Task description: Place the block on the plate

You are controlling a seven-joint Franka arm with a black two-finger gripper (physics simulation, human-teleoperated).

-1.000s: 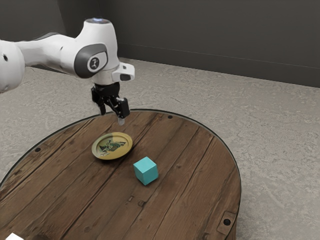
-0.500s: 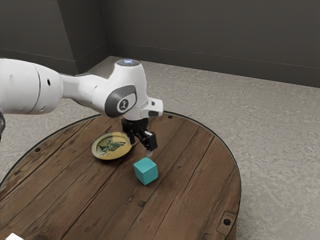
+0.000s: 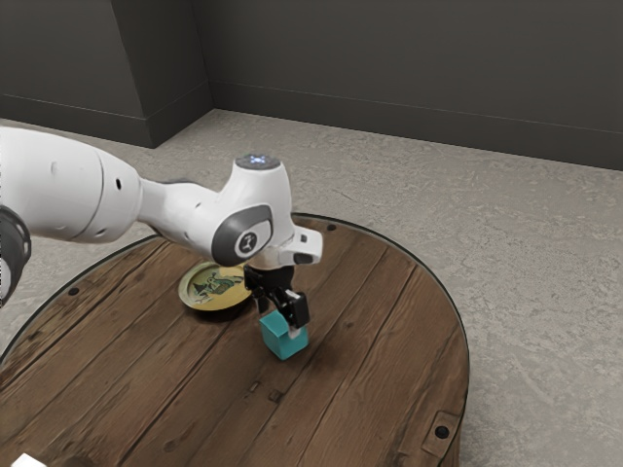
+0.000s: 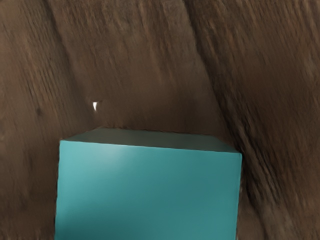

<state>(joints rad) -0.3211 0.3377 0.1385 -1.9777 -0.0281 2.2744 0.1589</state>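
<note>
Now, finish lining up before squeezing. Judging by the gripper [image 3: 279, 321] low around the block [image 3: 277, 342], a grasp in the making: fingers spread wide, one toward the exterior view's near right, the other toward the far left. Contact on both sides: impossible to tell. Block on the table [image 3: 331, 409], near and to the exterior view's right of the plate [image 3: 212, 290], so not placed yet.

Centre over the block and set the pads flat against two opposite faces; with a skewed squeeze, risk twisting or tipping. Aim for about mid-height, stopping short of scraping the table. Close evenly, without shoving sideways, and check for a firm hold before rising. Then lift straight up, well clear of the raised rim, before heading toward the exterior view's far left. Lower gently over the middle of the plate, and let go only after settling level.
</note>
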